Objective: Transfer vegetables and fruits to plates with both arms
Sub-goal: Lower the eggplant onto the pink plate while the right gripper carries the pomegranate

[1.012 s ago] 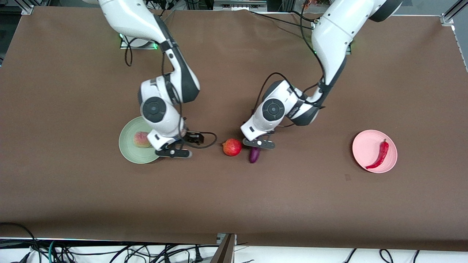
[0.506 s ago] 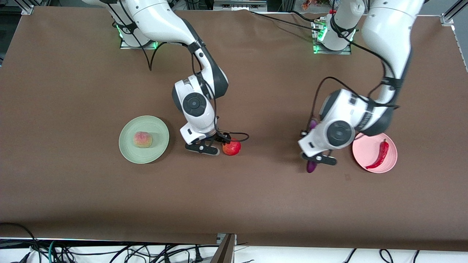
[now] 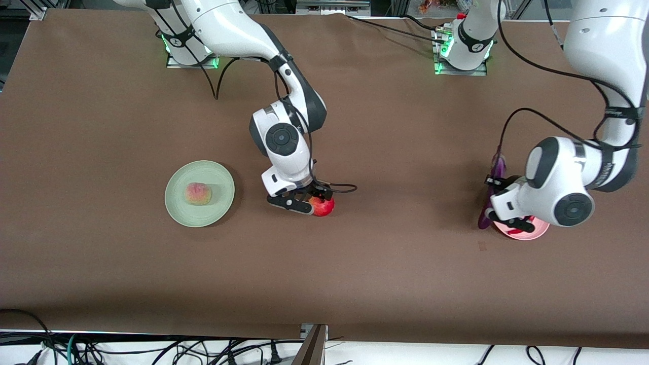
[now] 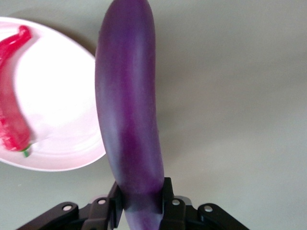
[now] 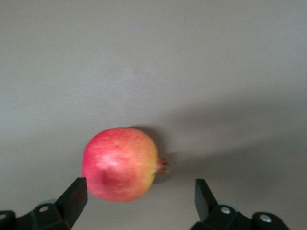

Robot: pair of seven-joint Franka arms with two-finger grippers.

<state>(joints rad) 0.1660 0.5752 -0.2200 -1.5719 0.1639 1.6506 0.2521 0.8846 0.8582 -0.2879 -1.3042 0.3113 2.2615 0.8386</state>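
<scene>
Peach [image 3: 198,193] lies on green plate [image 3: 219,178], chili [image 4: 12,120] on pink plate [image 4: 62,120]. Left claw [image 4: 140,211] clamps eggplant [image 4: 129,110] beside pink plate; right claw [image 5: 139,199], wide open, hovers above pomegranate [image 5: 120,164] on bench [image 3: 101,101].

Front view: the left arm's wrist covers most of the pink plate [image 3: 537,234] and all but a sliver of the chili pepper [image 4: 12,110]. The right gripper [image 3: 304,203] hides part of the pomegranate [image 3: 324,207]. The eggplant [image 4: 129,110] is cut off by the left wrist view's edge.
</scene>
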